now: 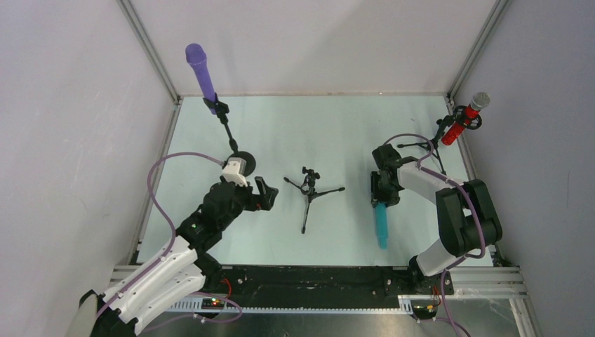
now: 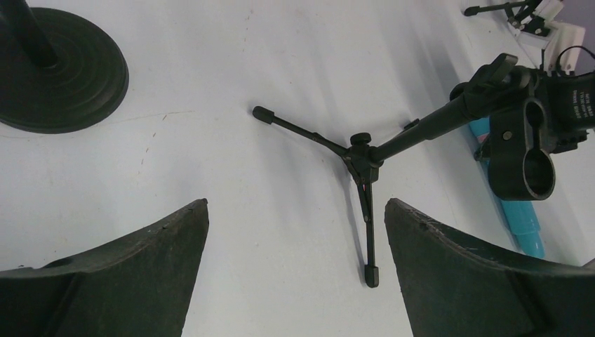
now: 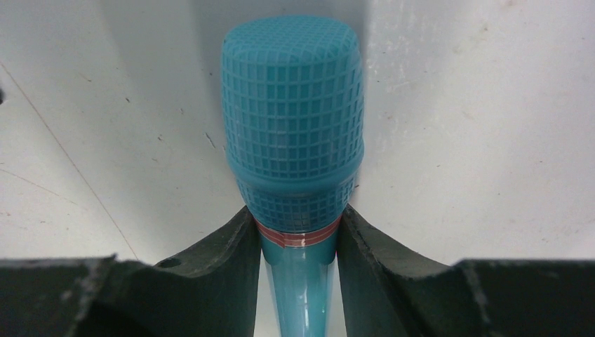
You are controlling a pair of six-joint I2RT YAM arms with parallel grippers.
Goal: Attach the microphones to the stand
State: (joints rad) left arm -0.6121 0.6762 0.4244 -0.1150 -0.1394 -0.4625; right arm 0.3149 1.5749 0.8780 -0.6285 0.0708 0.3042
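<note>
R gripper is clamped on the all-teal plastic stick mic. Its dark fingers pinch the neck just below the gridded head, at a thin red ring. That mic lies lengthwise over the pale table, R of centre, w/ the handle end toward the near edge. Can't tell if it's resting on the surface or just off it. L gripper hangs w/ jaws spread wide and nothing btwn them, just L of the small black tripod stand at table centre. That stand's round clip is unfilled. The all-purple stick mic sits clipped in the black round-base stand at far L, head tilted up and away. The glittery red mic w/ silver mesh head is clipped in a second black tripod stand at the far R edge, well apart from both grippers.
</note>
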